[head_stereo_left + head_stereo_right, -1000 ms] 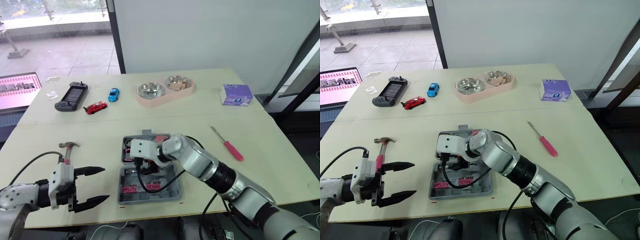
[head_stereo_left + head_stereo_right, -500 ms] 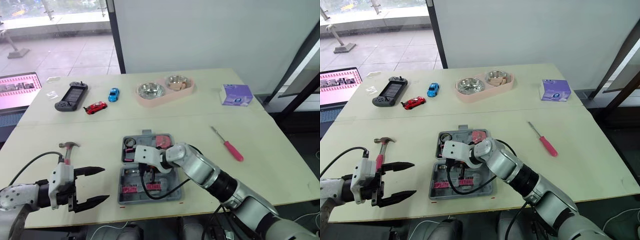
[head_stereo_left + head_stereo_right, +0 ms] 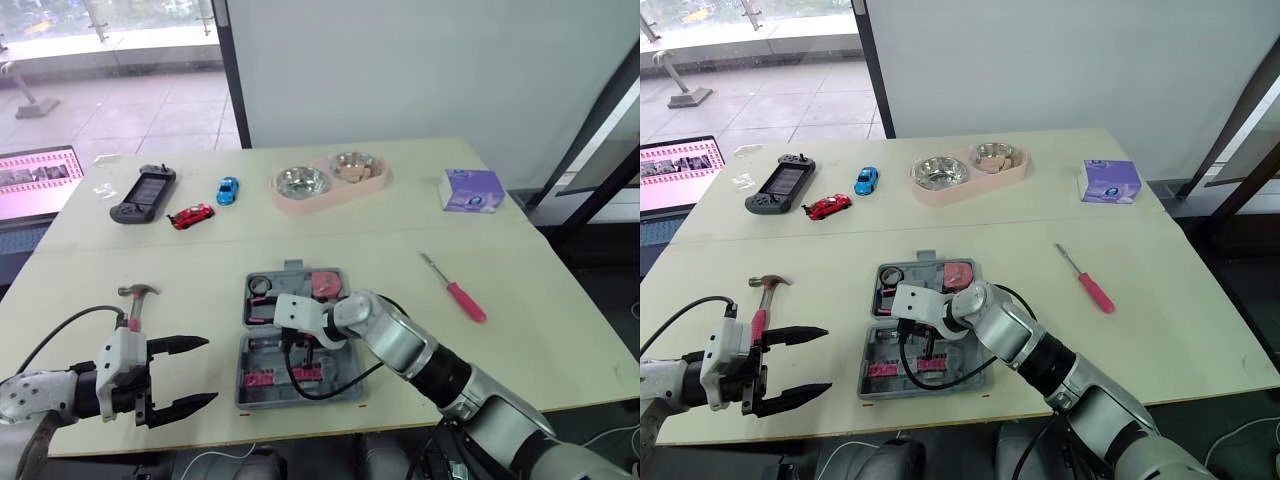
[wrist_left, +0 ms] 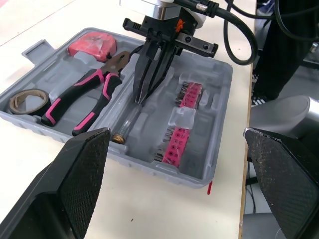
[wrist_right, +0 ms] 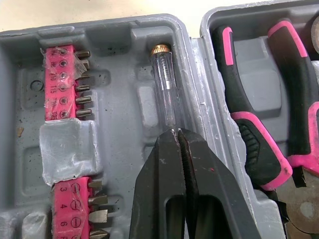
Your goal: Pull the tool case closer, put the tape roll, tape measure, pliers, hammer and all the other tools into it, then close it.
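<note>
On the head camera I am seeing the open tool case (image 3: 300, 398), with the hammer (image 3: 134, 303) lying out to its left, the pink screwdriver (image 3: 456, 290) lying out to its right, my left gripper (image 3: 195, 373) hovering left of the case with its fingers spread wide, and my right gripper (image 3: 300, 348) hanging inside the case. The left wrist camera is showing me the tape roll (image 4: 42, 97), pliers (image 4: 102, 97) and tape measure (image 4: 94, 46) lying in one half of the case and pink bit strips (image 4: 172, 144) in the other. On the right wrist camera I am watching the right gripper's fingers pinching narrowly on the end of a clear-handled screwdriver (image 5: 166, 94), which is lying in a case slot beside the bits.
</note>
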Robot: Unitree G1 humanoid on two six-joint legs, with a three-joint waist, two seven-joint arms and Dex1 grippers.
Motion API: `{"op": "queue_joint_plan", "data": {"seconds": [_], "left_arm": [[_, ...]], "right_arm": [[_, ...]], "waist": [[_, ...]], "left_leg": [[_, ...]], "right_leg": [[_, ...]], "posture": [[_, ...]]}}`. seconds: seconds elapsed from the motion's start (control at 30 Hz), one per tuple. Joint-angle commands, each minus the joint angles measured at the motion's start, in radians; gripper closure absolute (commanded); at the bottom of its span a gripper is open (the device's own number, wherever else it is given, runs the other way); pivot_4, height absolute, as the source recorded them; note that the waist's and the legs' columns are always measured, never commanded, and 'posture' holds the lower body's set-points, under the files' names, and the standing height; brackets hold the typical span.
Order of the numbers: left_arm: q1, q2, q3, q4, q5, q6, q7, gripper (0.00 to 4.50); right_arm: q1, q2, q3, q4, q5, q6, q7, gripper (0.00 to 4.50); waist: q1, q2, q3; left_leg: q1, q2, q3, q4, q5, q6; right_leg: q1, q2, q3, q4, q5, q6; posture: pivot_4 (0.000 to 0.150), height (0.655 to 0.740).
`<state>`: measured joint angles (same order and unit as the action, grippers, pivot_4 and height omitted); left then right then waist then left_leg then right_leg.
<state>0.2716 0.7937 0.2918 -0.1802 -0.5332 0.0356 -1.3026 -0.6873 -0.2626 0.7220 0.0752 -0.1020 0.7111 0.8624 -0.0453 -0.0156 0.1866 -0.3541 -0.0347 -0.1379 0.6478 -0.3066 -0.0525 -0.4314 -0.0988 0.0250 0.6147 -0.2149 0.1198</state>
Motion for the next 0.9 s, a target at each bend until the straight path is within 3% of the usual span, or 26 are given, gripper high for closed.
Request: {"op": "queue_joint_plan", "data": {"seconds": [0.03,0.2,0.33,0.47,0.57,0.8,0.9], "left_arm": [[0.005,0.017,0.033,-0.027,-0.01,-0.001,0.002,0.0],[0.008,0.036,0.064,-0.016,-0.028,0.042,0.013,0.0],[0.014,0.041,0.132,0.036,-0.026,0.041,0.024,0.0],[0.057,0.057,0.24,0.133,-0.001,0.016,0.028,0.0],[0.101,0.074,0.336,0.24,0.017,-0.016,0.025,0.0],[0.176,0.107,0.442,0.459,0.062,-0.091,0.002,0.0],[0.182,0.117,0.458,0.582,0.08,-0.148,-0.003,0.0]], "right_arm": [[0.032,0.012,0.005,0.023,0.002,0.026,0.007,4.42],[0.009,0.011,-0.233,-0.23,0.147,-0.018,0.027,4.42],[0.047,-0.121,-0.372,-0.426,0.239,0.043,0.082,4.42],[0.227,-0.293,-0.623,-0.542,0.38,0.061,0.142,4.42],[0.478,-0.417,-0.793,-0.507,0.38,-0.093,0.182,3.6],[0.789,-0.458,-1.046,-0.339,0.386,-0.367,0.165,0.07],[0.864,-0.452,-1.13,-0.222,0.379,-0.454,0.129,0.07]], "waist": [[0.0,0.0,0.0],[0.001,0.0,0.001],[0.005,0.0,0.001],[0.015,-0.001,0.0],[0.026,-0.002,0.001],[0.023,-0.001,0.001],[0.026,-0.001,0.001]], "left_leg": [[0.0,0.0,0.0,0.0,0.0,0.0],[-0.004,0.0,0.0,0.0,0.0,0.0],[-0.003,0.0,0.0,0.0,0.0,0.0],[-0.004,0.0,-0.001,0.0,0.0,0.0],[-0.004,0.0,0.0,0.0,-0.001,0.001],[0.0,0.001,0.004,0.001,-0.001,0.002],[0.0,0.001,0.004,0.001,-0.001,0.002]], "right_leg": [[0.0,0.0,0.0,0.0,0.0,0.0],[-0.003,0.0,0.0,0.0,0.0,0.0],[-0.002,0.0,0.0,-0.001,0.0,0.0],[-0.001,0.0,0.0,-0.003,0.0,0.0],[0.0,0.0,0.0,-0.004,-0.001,0.0],[0.003,0.0,0.001,-0.003,-0.004,-0.001],[0.003,0.0,0.001,-0.003,-0.003,-0.002]], "posture": [[0.15,0.736],[0.15,0.736],[0.15,0.736],[0.15,0.736],[0.15,0.736],[0.15,0.736],[0.15,0.736]]}}
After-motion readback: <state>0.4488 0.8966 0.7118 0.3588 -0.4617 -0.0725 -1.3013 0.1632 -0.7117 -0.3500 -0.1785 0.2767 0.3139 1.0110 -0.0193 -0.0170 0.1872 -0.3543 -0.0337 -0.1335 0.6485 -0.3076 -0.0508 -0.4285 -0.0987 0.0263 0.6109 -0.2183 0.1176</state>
